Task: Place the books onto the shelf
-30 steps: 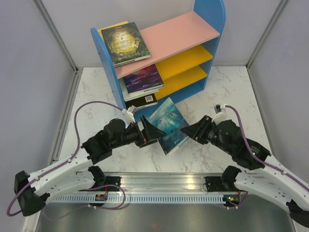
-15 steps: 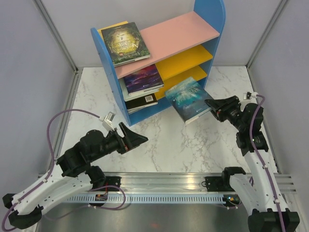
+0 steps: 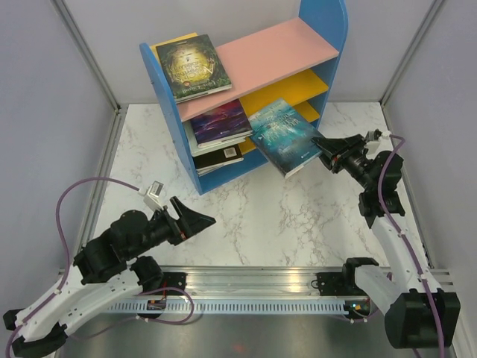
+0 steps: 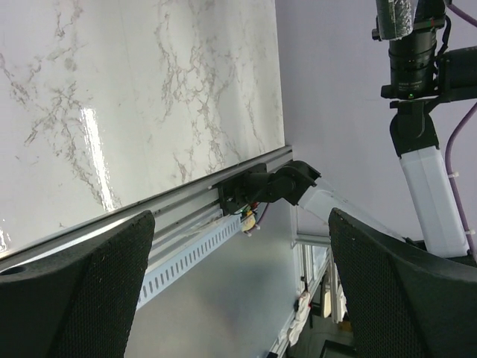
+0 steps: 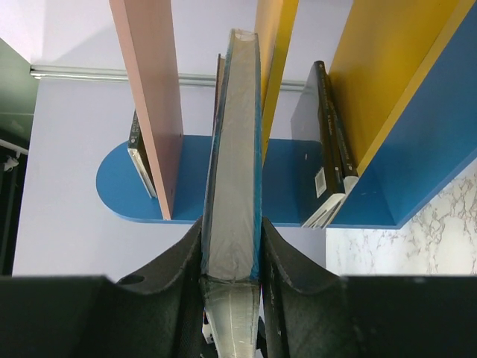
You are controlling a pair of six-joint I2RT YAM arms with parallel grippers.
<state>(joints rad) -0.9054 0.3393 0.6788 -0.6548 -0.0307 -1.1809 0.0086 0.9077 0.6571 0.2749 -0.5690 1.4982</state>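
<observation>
Teal book (image 3: 285, 134) is held clamped between the jaws of the right gripper (image 3: 322, 145). It is gripped at its near edge and carried clear of the table (image 3: 283, 224), just in front of the shelf (image 3: 165, 104). Its far part is seen across the open front of the shelf; whether any board is touched cannot be told. In the right wrist view the book is shown edge-on, pressed on both sides by the black fingers (image 5: 179, 268). There its far edge is lined up with the gap between the pink top board (image 3: 283, 48) and the upper yellow board (image 3: 287, 89).

At the left end of the pink top board a dark green book (image 3: 192, 67) is laid over a yellow book (image 3: 173, 41). A purple galaxy book (image 3: 221, 119) is stacked on the upper yellow board and a black book (image 3: 220, 156) on the lower yellow board (image 3: 311, 112), both at the shelf's left side.

The left gripper (image 3: 201, 221) is held well in front of the shelf, above the table, with its jaws spread wide and gripping nothing.
</observation>
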